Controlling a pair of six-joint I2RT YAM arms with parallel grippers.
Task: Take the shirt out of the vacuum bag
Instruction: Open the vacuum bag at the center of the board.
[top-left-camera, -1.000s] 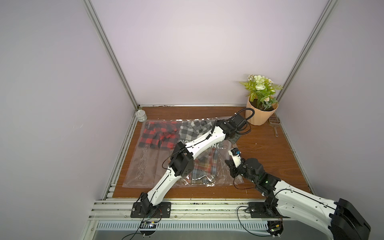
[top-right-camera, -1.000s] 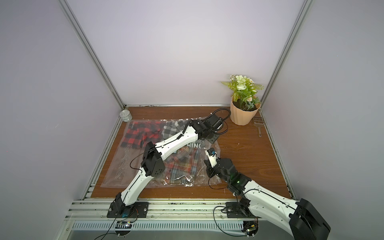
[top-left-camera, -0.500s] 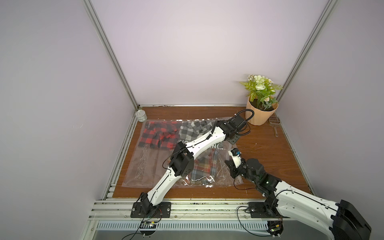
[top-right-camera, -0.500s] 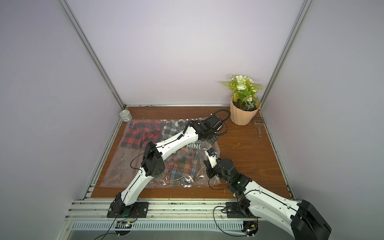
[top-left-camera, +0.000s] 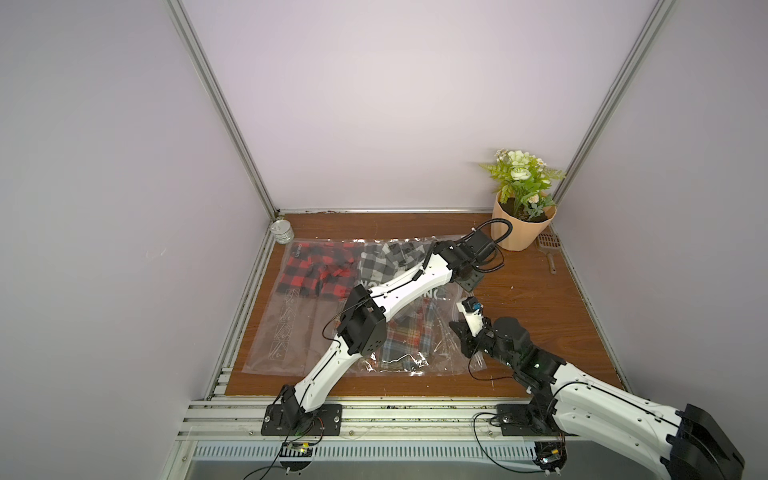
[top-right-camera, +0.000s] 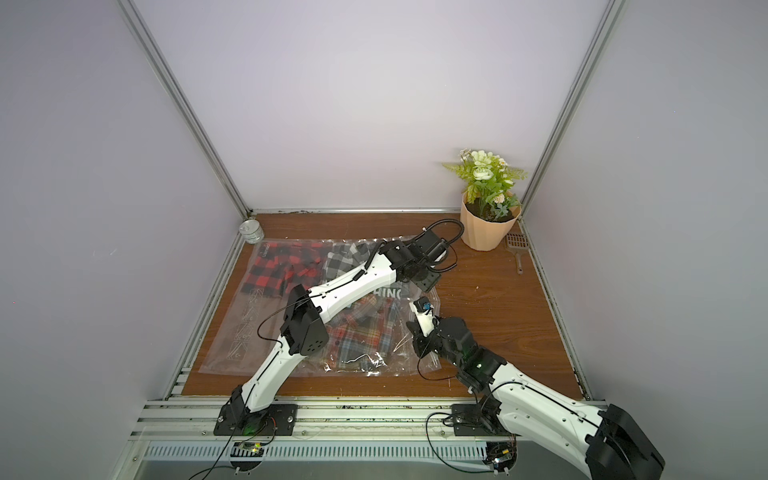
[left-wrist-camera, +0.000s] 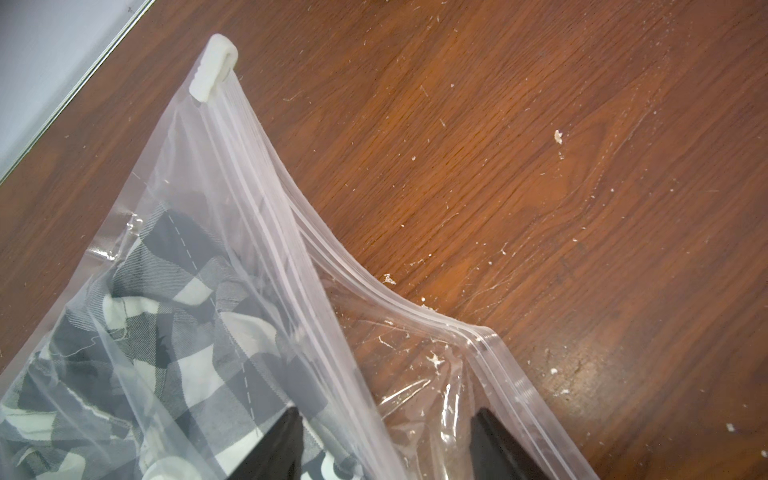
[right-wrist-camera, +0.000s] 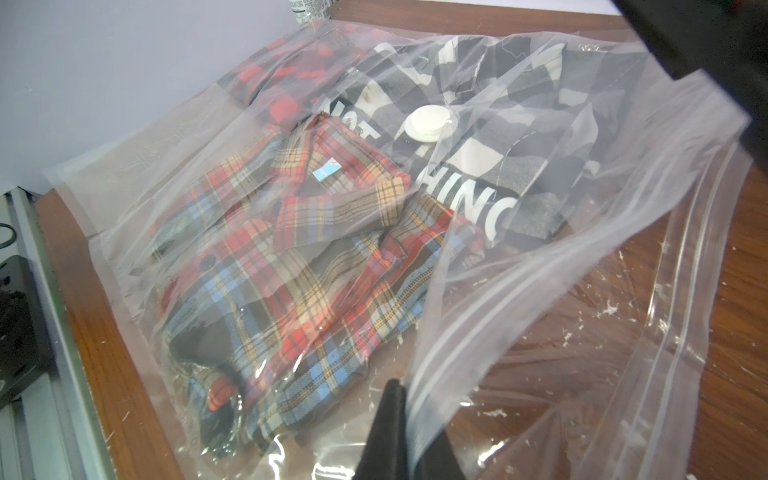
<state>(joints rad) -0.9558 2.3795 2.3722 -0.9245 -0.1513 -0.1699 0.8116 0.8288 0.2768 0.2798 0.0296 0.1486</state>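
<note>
The clear vacuum bag (top-left-camera: 291, 332) (top-right-camera: 245, 328) lies flat on the wooden table. It holds three shirts: a red-black check (top-left-camera: 316, 270), a grey-white check (top-left-camera: 382, 259) (left-wrist-camera: 137, 332) and a multicolour plaid (top-left-camera: 409, 336) (right-wrist-camera: 291, 257). Its white valve (right-wrist-camera: 428, 120) sits over the grey shirt. The white slider (left-wrist-camera: 212, 68) is at the far corner of the zip strip (left-wrist-camera: 374, 286), which gapes apart. My left gripper (top-left-camera: 467, 282) (top-right-camera: 426, 284) (left-wrist-camera: 386, 419) stands open over the bag's mouth near that strip. My right gripper (top-left-camera: 457, 330) (top-right-camera: 413, 328) (right-wrist-camera: 401, 395) is shut on the bag's lifted upper film.
A potted plant (top-left-camera: 521, 232) stands at the back right, with a small brown scoop (top-left-camera: 548, 249) beside it. A tin can (top-left-camera: 281, 232) sits in the back left corner. Bare table (top-left-camera: 540, 316) lies right of the bag. Aluminium rails run along the front edge.
My left gripper's jaws have spread apart. Both arms stay about where they were, and the right one keeps its hold on the film.
</note>
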